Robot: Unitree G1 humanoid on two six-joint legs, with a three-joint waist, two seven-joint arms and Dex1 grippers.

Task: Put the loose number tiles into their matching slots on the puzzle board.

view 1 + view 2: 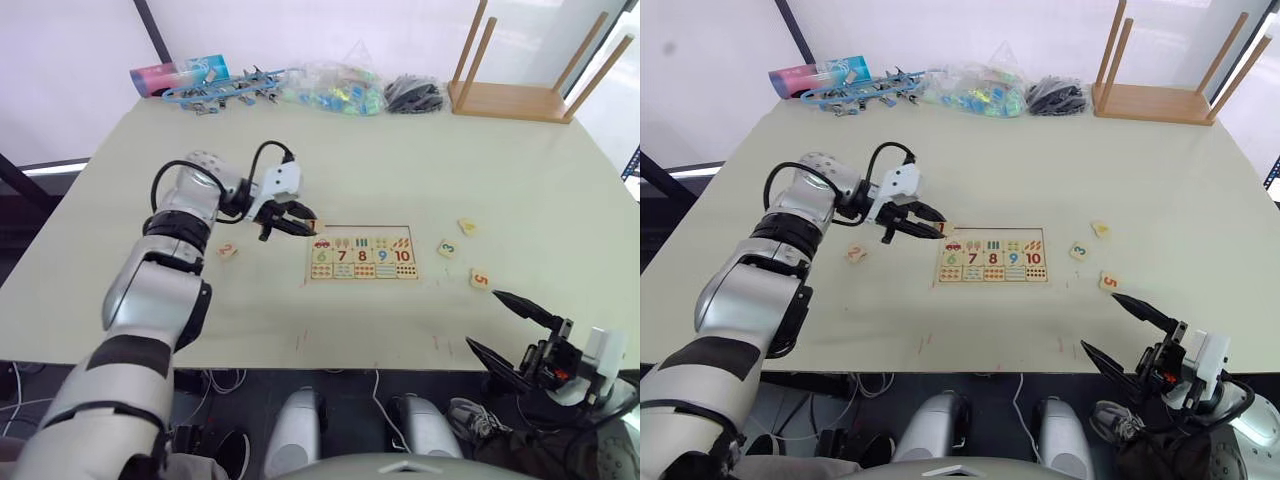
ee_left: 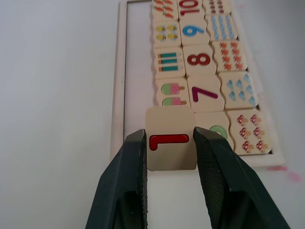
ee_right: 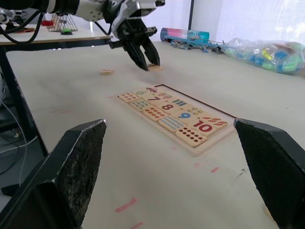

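The puzzle board [image 1: 365,231] lies mid-table, with tiles 6 to 10 and picture cells seated in it. Its row of matching slots [image 2: 136,71] along the far edge is bare. My left gripper [image 1: 303,227] is shut on the tile printed with a red 1 [image 2: 170,123], held at the board's far left corner. That tile is clear of the board. Loose number tiles lie on the table: a 2 [image 1: 227,251] left of the board, a 3 [image 1: 447,248], a 5 [image 1: 480,279] and one more [image 1: 467,227] to its right. My right gripper [image 1: 510,325] hangs open over the table's front right part.
Along the table's back edge lie a pink and blue tube [image 1: 180,75], blue clips [image 1: 225,92], a bag of coloured pieces [image 1: 335,88] and a black bundle [image 1: 413,93]. An upturned wooden stool [image 1: 515,100] stands at the back right.
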